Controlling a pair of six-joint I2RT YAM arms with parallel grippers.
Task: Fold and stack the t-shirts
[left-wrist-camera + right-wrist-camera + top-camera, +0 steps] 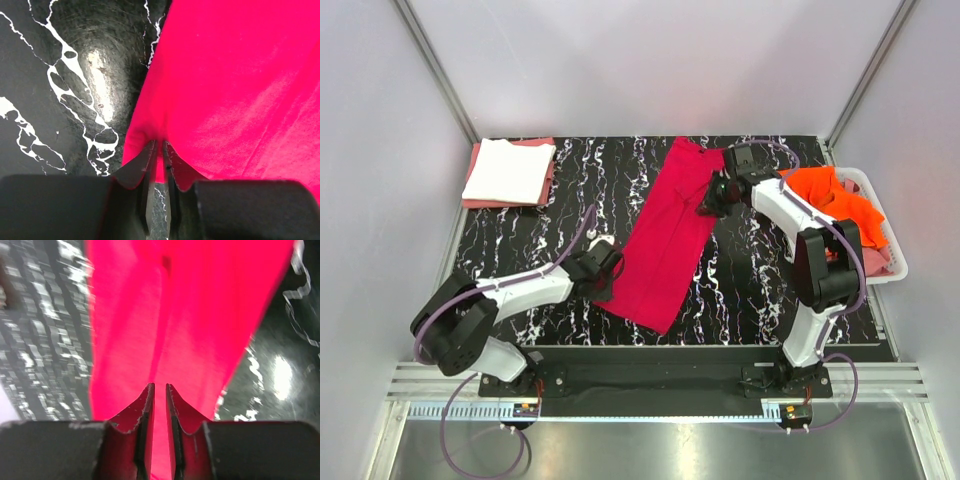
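A crimson-red t-shirt (665, 240) lies as a long folded strip slanting across the middle of the black marbled table. My left gripper (607, 268) sits at its near-left edge. In the left wrist view the gripper (160, 145) is shut, with the shirt's (235, 75) hem pinched between its jaws. My right gripper (708, 203) hovers at the strip's far right edge. In the right wrist view it (160, 387) stands open by a narrow gap above the red cloth (185, 315). A folded white t-shirt (508, 168) rests on a salmon-pink one (546, 147) at the far left.
A white perforated basket (882, 276) stands at the right table edge, holding a bright orange t-shirt (835, 195) and some pink cloth (876, 258). Grey walls close in the back and both sides. Bare marbled tabletop (750, 290) shows to the right of the red strip.
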